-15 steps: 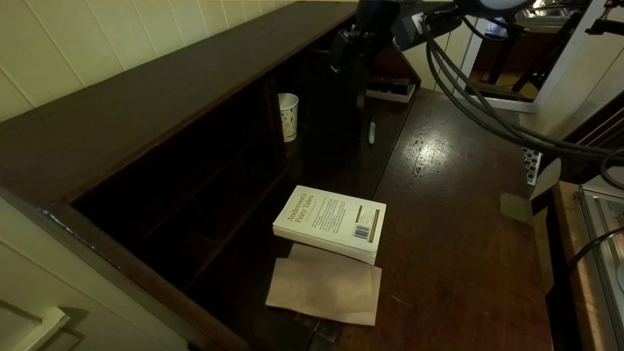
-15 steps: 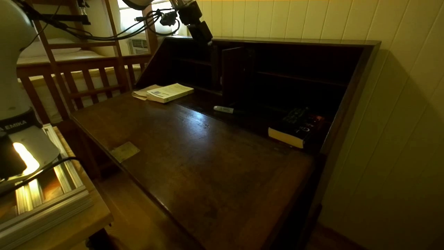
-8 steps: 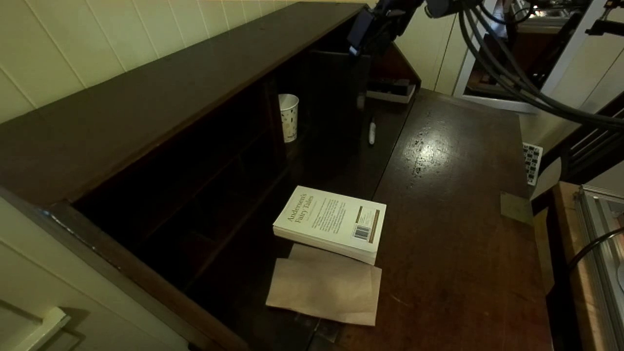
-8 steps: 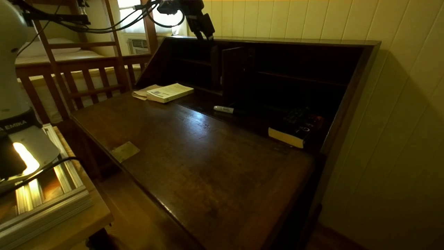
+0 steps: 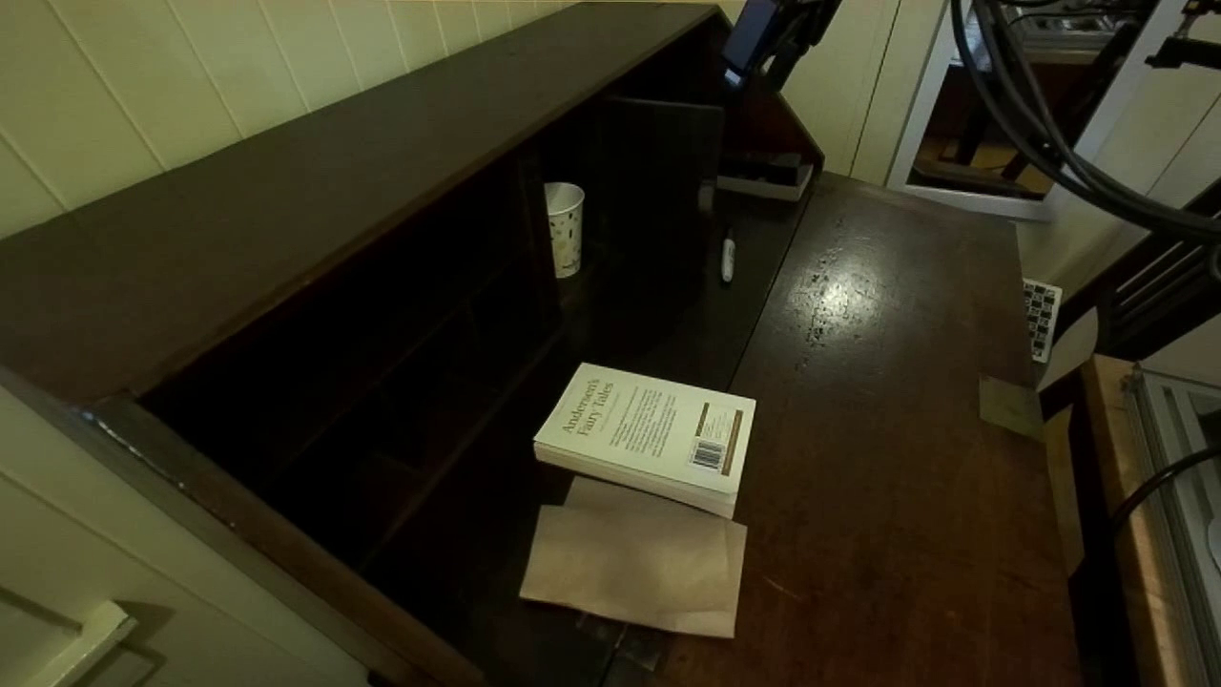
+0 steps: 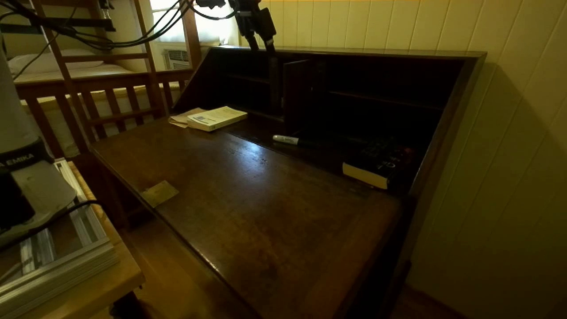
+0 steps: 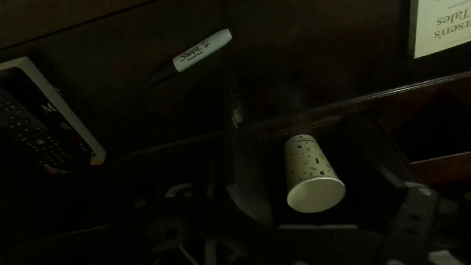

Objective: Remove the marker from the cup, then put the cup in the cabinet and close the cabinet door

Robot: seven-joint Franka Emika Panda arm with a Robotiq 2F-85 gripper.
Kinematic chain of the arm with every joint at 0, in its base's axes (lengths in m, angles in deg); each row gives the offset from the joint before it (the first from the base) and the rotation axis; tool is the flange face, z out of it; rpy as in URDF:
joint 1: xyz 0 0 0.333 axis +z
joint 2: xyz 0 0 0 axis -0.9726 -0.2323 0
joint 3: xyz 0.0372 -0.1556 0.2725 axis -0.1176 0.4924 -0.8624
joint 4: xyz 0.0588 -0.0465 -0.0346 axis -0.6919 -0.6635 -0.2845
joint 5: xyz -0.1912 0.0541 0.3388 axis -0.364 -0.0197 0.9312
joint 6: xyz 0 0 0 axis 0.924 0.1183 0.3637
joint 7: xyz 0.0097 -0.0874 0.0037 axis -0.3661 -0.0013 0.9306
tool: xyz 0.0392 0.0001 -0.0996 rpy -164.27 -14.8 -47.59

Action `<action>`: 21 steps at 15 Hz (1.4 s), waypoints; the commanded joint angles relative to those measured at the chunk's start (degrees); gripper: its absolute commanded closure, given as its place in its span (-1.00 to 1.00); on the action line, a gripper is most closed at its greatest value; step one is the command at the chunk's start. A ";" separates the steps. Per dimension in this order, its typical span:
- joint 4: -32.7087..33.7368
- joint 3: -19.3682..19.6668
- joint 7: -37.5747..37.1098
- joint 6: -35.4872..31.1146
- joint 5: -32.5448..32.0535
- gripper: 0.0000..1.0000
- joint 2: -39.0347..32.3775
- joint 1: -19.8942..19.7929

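The cup [image 5: 566, 234], white with specks, stands upright and empty inside a compartment of the dark brown cabinet [image 5: 362, 162]. It also shows in the wrist view [image 7: 307, 158]; in an exterior view the cabinet [image 6: 381, 54] shows but the cup is hidden. The cabinet door [image 5: 658, 181] stands open beside the cup, also in an exterior view [image 6: 297, 93] and the wrist view [image 7: 244, 173]. The marker [image 5: 729, 260], grey-white with a dark cap, lies before the door [image 6: 285, 140] [image 7: 201, 50]. My gripper [image 5: 754, 81] is open and empty, high by the cabinet's top edge [image 6: 262, 48].
A white book [image 5: 649, 429] and brown paper [image 5: 634, 563] lie on the desk surface [image 5: 897, 496]. A thick dark book [image 6: 376, 164] lies near the cabinet's end. The cabinet's dividers and overhanging top border the compartments. Cables hang from the arm.
My gripper has risen and moved away from the door's top, turning so that its two spread fingers show. The cup, marker and door have not visibly moved.
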 commanded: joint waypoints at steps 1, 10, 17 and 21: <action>0.54 -8.25 7.52 -0.84 6.45 -1.00 -2.52 -8.74; 5.28 -15.57 11.85 -2.48 10.86 -1.00 -9.85 -17.52; 10.56 -19.67 14.29 -5.86 20.08 -1.00 -16.13 -19.48; 13.19 -22.73 17.03 -5.49 25.27 -1.00 -18.54 -20.48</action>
